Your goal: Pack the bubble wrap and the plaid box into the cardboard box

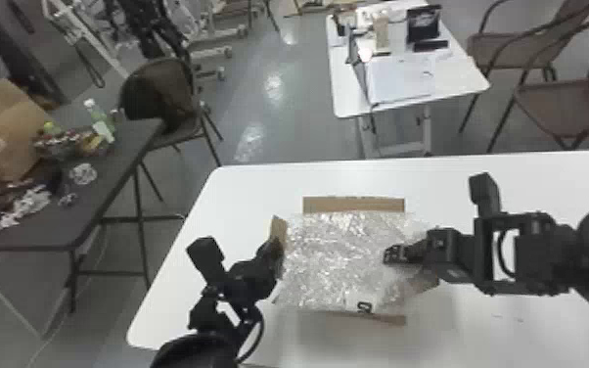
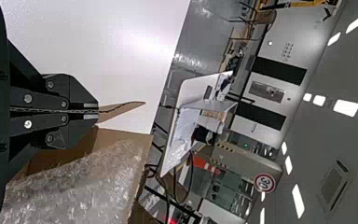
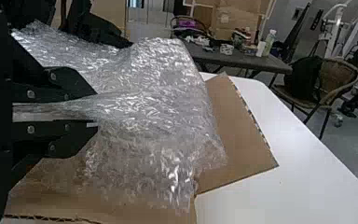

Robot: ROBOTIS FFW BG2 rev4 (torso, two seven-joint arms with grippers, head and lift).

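Cardboard box (image 1: 353, 205): on the table (image 1: 254, 193), flaps spread.
Bubble wrap (image 1: 332, 259): one crumpled sheet, lying across the box's mouth.
Left claw (image 2: 98, 111): at the box's left side, closed on a side flap (image 1: 278, 229).
Right claw (image 3: 96, 108): at the box's right, fingers nearly together, the wrap pinched between.
Step, as judged: packing the wrap.
Next move: press it down inside the box, then let go; the flap grip should steady the walls.
Plaid box: whereabouts cannot be told.

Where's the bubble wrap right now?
In the head view, the bubble wrap lies over the cardboard box on the white table, its right side pinched in the right gripper.
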